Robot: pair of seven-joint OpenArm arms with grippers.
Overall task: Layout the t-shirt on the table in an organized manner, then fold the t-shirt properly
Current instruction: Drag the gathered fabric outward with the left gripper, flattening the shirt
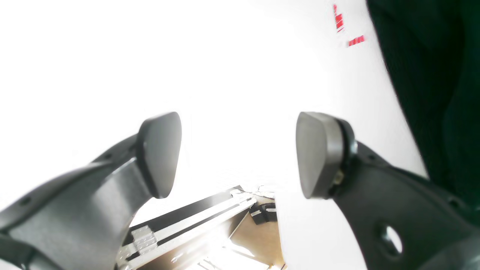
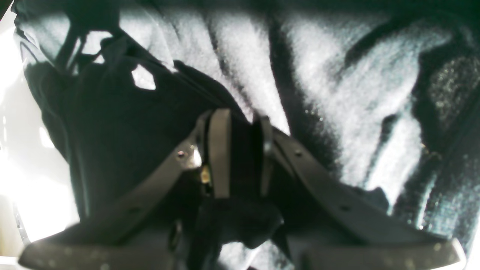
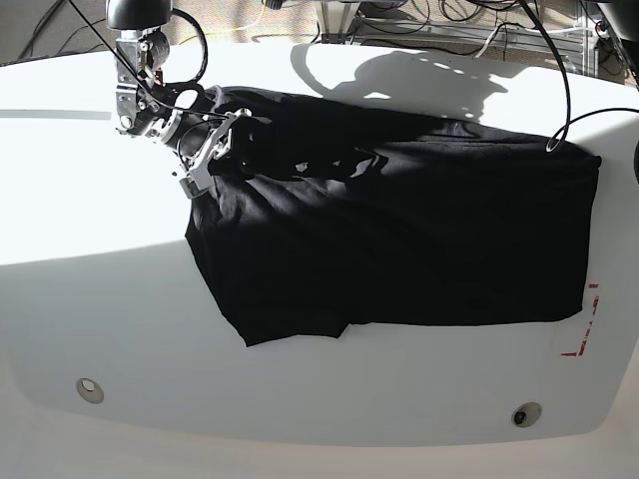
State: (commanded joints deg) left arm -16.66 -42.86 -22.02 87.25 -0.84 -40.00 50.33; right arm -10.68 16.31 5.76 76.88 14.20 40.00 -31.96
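The black t-shirt (image 3: 399, 239) lies spread across the white table (image 3: 100, 299), wrinkled along its far edge, with one corner folded near the front left. My right gripper (image 3: 213, 150) is at the shirt's far-left corner and is shut on a fold of the black cloth (image 2: 242, 157). The cloth fills the right wrist view. My left gripper (image 1: 238, 153) is open with nothing between its fingers (image 1: 161, 153). It hovers over bare table (image 1: 187, 56) near the table's edge, with the t-shirt (image 1: 431, 75) off to its right.
Red dashed marks (image 3: 584, 329) sit beside the shirt's right hem and also appear in the left wrist view (image 1: 348, 30). Two metal discs (image 3: 89, 389) (image 3: 524, 414) lie near the front edge. Cables (image 3: 479, 30) run behind the table. A case (image 1: 187, 225) lies on the floor below the edge.
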